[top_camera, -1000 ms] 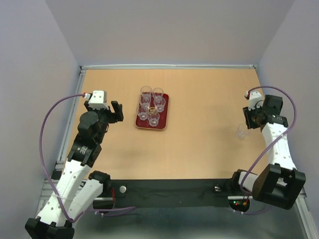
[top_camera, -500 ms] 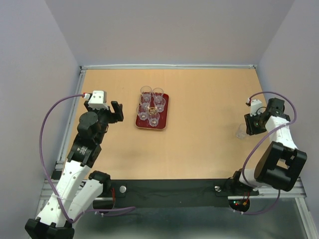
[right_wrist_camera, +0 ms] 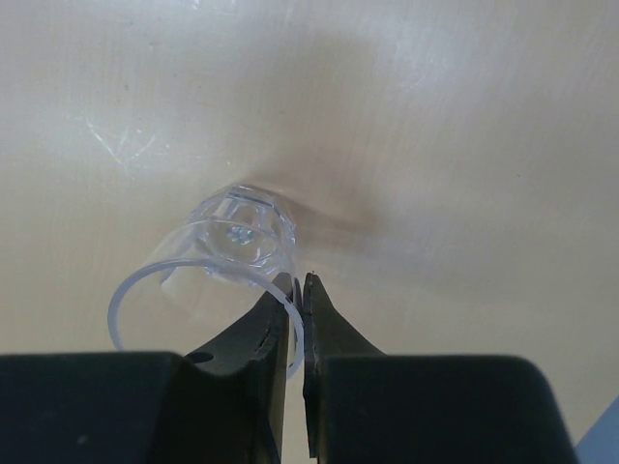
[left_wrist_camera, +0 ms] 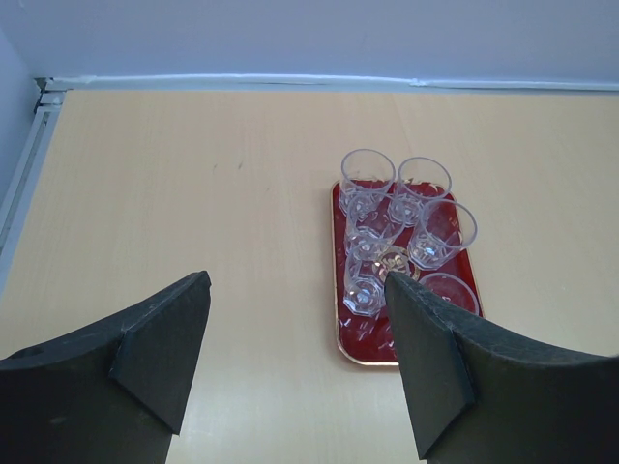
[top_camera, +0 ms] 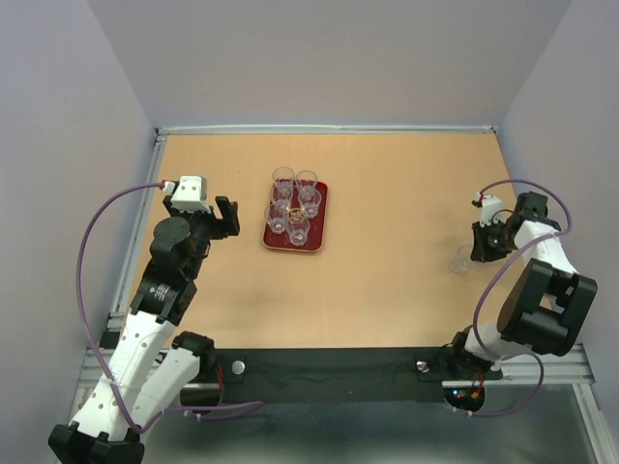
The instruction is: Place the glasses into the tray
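Clear plastic or glass, faint against the pale wood: that is the lone glass point(right_wrist_camera: 237, 232) at the right side of the tabletop point(top_camera: 387, 193), and the right tool point(right_wrist_camera: 300, 290) has hold of it. Seen from the right wrist, the two dark fingers are clenched almost together on the near wall of the glass. One finger is inside the rim and the other outside, with the thin rim running between them. The thick base of the glass points away from the tool, over the wood, and throws a soft shadow beyond it. From above, this glass is only a pale smudge just beside the tool's tip, close to the right edge of the tabletop and well apart from everything else.

Over on the left half sits the dark red tray point(left_wrist_camera: 358, 338), its long side running away from the arms. The other glasses point(left_wrist_camera: 442, 232) stand upright on it in a tight cluster, paired in rows, the back pair right at the tray's far end. A gold emblem shows between them near the middle.

The left tool point(left_wrist_camera: 295, 290) hangs near the tray's left side, not touching it. Its fingers are spread wide and hold nothing, and they point towards the tray from the near left.
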You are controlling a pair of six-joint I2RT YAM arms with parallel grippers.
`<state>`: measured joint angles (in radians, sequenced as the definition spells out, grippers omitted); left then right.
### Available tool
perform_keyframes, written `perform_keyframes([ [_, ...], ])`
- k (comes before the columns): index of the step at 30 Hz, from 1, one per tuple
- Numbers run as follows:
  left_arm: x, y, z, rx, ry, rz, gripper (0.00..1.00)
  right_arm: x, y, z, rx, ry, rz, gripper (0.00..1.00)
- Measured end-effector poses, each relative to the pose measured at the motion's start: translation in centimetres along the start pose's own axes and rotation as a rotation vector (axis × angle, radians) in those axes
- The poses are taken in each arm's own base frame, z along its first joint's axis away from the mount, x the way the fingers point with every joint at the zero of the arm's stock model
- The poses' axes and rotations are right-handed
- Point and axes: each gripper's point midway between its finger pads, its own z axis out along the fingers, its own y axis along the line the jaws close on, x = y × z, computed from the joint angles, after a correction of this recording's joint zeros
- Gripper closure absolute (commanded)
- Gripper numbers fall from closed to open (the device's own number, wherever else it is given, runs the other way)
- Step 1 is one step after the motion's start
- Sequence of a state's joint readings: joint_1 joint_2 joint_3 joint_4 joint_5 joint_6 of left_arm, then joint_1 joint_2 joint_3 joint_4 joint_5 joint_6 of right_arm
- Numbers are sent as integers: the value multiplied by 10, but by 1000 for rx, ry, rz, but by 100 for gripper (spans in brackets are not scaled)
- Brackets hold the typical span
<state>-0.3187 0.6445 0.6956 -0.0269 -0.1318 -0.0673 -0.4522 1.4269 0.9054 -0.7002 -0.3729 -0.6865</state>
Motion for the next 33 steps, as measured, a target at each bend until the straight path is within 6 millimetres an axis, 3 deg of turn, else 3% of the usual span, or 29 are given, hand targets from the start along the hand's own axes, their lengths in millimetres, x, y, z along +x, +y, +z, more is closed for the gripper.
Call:
perform_keyframes([
  [6, 0, 0, 0, 0, 0, 0, 16, -16, 19, -1, -88, -69, -15, 100],
  [9, 1, 0, 1, 0, 2, 0, 16, -40, 41, -1, -153, -113, -69, 100],
  [11, 1, 0, 1, 0, 3, 1, 16, -59, 62, -1, -206, -137, -121, 100],
  [17, 3, 1, 2, -8, 11, 2, 17, -141, 158, -3, -400, -216, -319, 100],
  [21, 4, 3, 3, -18, 15, 3, 16, -176, 215, 5, -484, -219, -402, 99],
  [28, 7, 6, 5, -37, 24, 6, 16, -195, 304, 28, -551, -177, -542, 99],
  [33, 8, 7, 6, -42, 28, 7, 16, -193, 331, 50, -539, -133, -581, 100],
])
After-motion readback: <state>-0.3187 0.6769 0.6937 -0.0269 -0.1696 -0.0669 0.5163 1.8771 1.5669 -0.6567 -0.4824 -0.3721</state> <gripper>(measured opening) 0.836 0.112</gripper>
